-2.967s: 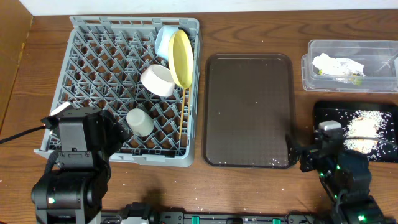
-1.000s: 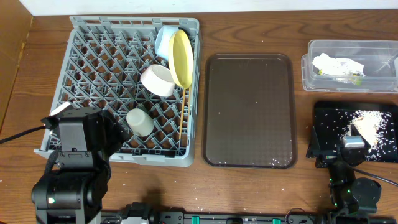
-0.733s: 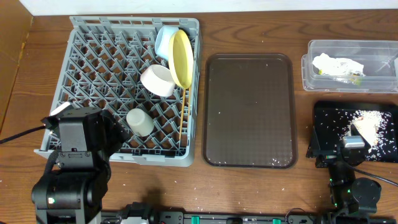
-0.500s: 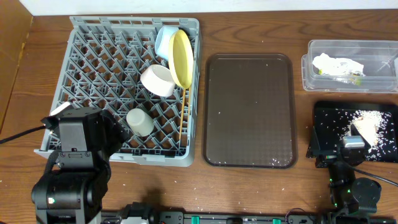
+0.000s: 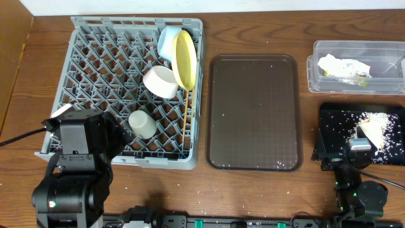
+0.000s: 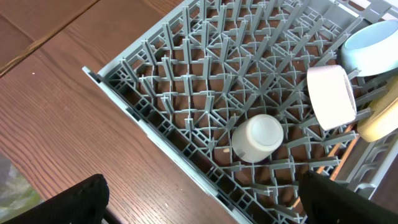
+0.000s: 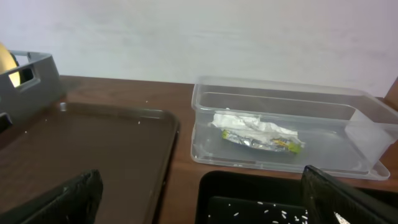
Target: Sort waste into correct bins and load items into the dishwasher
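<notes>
Left arm (image 5: 74, 158) folded low on its side, right arm (image 5: 355, 190) folded low opposite, left end effector (image 6: 202, 186) and right end effector (image 7: 199, 180) both gaping wide, gripping nothing.

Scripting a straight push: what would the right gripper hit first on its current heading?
Most likely the near wall of the clear bin, dead ahead of the right gripper, jaws open, with a wrapper inside. The black bin lies lower; depth is unclear, so its rim could come first.

Black bin (image 5: 335, 123) cut off R edge; specks (image 5: 373, 117) maybe rice.
</notes>
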Tool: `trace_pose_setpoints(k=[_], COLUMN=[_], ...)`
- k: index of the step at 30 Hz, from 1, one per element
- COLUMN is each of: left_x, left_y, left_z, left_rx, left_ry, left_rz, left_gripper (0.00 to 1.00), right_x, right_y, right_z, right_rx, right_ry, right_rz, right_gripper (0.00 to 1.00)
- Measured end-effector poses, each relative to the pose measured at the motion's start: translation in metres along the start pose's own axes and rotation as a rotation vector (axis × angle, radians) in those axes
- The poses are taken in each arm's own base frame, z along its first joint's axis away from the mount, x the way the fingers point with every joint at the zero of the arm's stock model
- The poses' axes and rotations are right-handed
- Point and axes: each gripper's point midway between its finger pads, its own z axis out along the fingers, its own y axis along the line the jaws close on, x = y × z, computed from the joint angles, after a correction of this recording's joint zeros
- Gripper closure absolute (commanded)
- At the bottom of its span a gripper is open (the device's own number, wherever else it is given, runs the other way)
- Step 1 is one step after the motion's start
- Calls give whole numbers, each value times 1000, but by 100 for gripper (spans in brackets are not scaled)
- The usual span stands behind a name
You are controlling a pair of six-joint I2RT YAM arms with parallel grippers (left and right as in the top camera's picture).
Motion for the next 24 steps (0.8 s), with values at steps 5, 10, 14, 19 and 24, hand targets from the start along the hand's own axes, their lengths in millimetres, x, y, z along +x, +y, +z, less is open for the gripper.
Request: trace_pose_setpoints(k=[5, 10, 14, 19, 24], left_x=[2, 6, 12, 19, 44], left_y=[1, -4, -9, -38, -73], left_z=[0, 0, 5, 25, 46], left_rx=[-4, 26, 54, 206, 430], left_ry=[6, 29, 35, -33, -116], left_rz=[4, 4, 11, 78, 165], left_gripper=[2, 2, 2, 2, 2], right_x=[0, 0, 0, 0, 0], right_y=[0, 0, 0, 0, 0], right_z=[0, 0, 0, 0, 0], right_rx=[0, 0, 0, 0, 0], right_ry=[0, 0, 0, -1, -1], right_rz=[0, 0, 0, 0, 0], right_gripper=[1, 1, 1, 1, 1])
